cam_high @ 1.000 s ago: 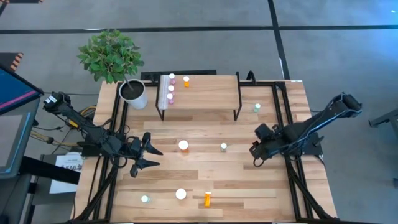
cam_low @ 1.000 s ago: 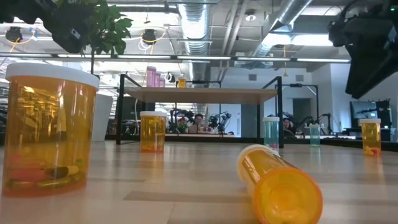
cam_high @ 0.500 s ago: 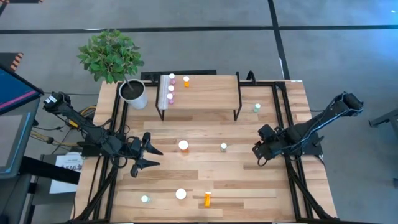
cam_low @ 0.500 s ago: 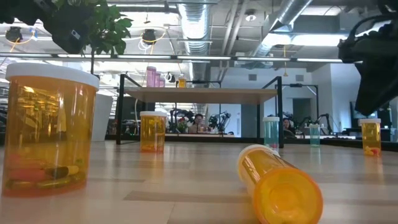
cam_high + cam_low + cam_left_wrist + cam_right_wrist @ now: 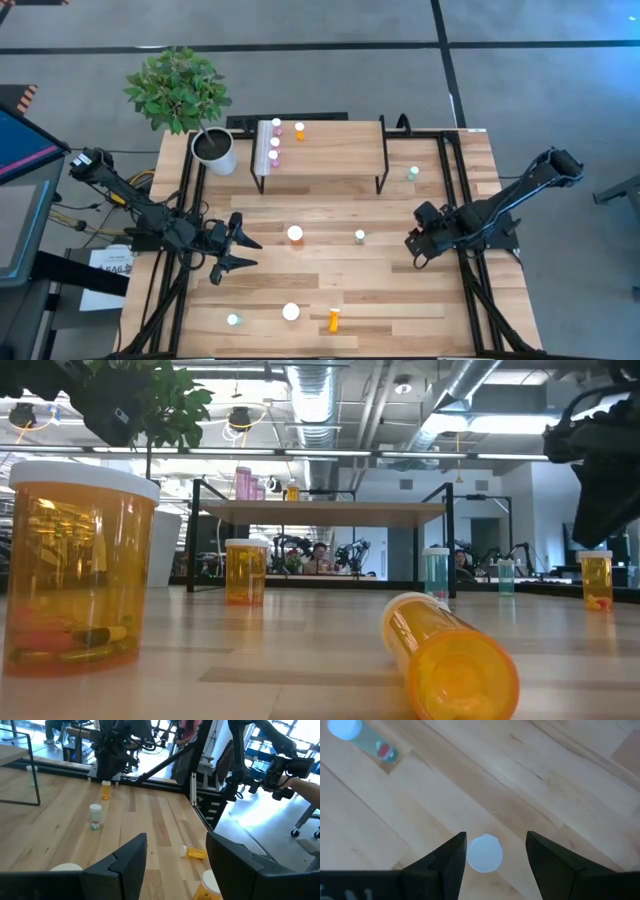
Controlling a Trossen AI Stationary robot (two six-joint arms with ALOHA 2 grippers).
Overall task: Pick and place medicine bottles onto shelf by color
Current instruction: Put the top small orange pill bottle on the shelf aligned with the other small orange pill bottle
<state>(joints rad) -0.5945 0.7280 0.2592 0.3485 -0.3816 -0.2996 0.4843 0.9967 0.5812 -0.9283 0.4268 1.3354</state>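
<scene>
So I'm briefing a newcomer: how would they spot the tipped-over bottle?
Start at the wooden table and go to its near edge, opposite the shelf. The orange bottle there lies on its side, beside a wide white-capped one; every other bottle stands upright.

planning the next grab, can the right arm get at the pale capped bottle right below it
Probably yes: the right gripper hangs open above the bottle, which shows between its fingers, with only bare table around it.

Leafy plant (image 5: 178,88) in white pot (image 5: 215,151) at table's (image 5: 430,300) far-left corner; grey floor (image 5: 330,60) beyond.
</scene>
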